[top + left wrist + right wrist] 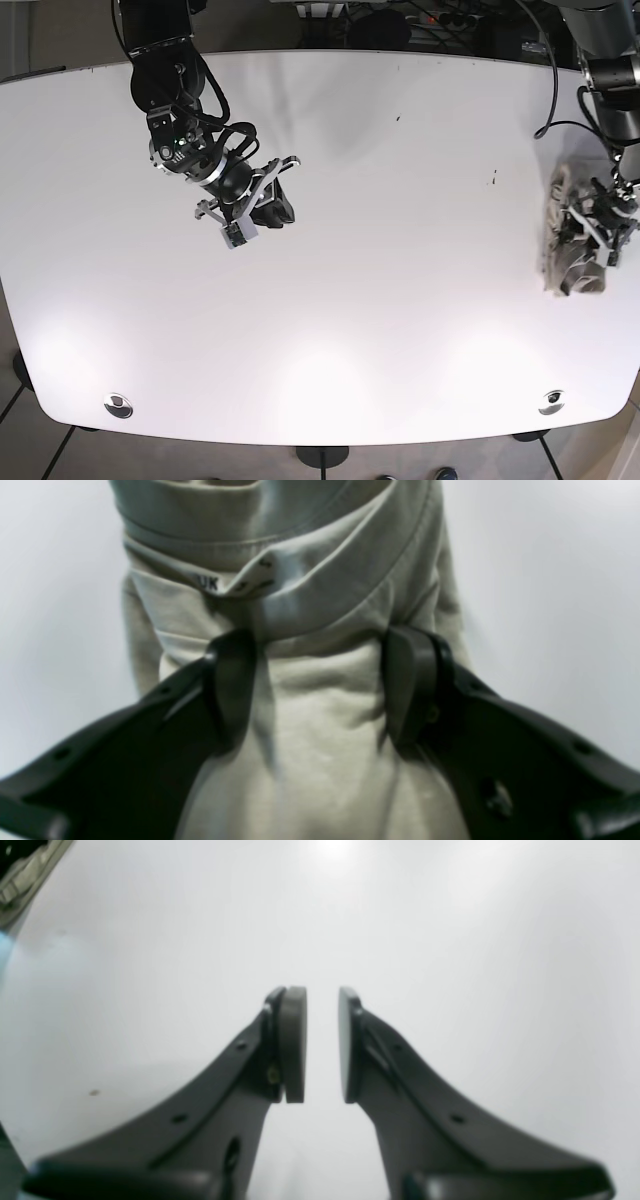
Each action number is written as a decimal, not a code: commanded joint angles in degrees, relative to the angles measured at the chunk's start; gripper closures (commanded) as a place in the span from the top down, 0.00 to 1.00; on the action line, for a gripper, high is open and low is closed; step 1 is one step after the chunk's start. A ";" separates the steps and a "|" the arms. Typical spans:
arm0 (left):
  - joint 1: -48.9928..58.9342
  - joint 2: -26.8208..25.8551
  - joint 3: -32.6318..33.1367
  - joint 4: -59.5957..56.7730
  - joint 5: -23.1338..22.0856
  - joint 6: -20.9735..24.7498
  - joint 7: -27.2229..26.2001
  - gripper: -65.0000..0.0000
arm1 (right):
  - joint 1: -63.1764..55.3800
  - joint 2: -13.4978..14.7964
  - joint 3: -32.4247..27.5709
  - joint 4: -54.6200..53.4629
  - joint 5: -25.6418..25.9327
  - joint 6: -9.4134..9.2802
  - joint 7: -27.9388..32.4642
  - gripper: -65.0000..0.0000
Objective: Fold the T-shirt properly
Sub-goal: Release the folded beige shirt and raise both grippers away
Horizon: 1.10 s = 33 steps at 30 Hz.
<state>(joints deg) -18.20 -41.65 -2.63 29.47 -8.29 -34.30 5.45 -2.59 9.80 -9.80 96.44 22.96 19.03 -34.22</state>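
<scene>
The T-shirt [572, 252] is a pale beige bundle, folded into a compact stack at the far right edge of the white table. In the left wrist view the T-shirt [320, 570] shows layered folds and a printed neck label. My left gripper [320, 645] is part open at the bundle, one dark finger on each side with the cloth between them. From the base view the left gripper [600, 225] sits over the stack. My right gripper [321, 1000] hangs above bare table with a narrow gap between its pads and nothing in it. It is far off at the left, right gripper [262, 205].
The white table [330, 300] runs wide between the two arms. Its right rim lies just beyond the shirt. Two round metal fittings [118, 404] [550, 401] sit near the front corners. Cables hang behind the far right corner.
</scene>
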 commanded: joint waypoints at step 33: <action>21.23 26.57 -4.18 73.43 12.73 -2.40 10.33 0.57 | -11.96 -0.79 9.67 14.55 -7.88 -0.26 1.73 0.16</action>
<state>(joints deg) 4.34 -14.52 -6.83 101.86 5.10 -37.23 17.50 -15.29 8.43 -0.69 109.91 15.16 19.27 -33.58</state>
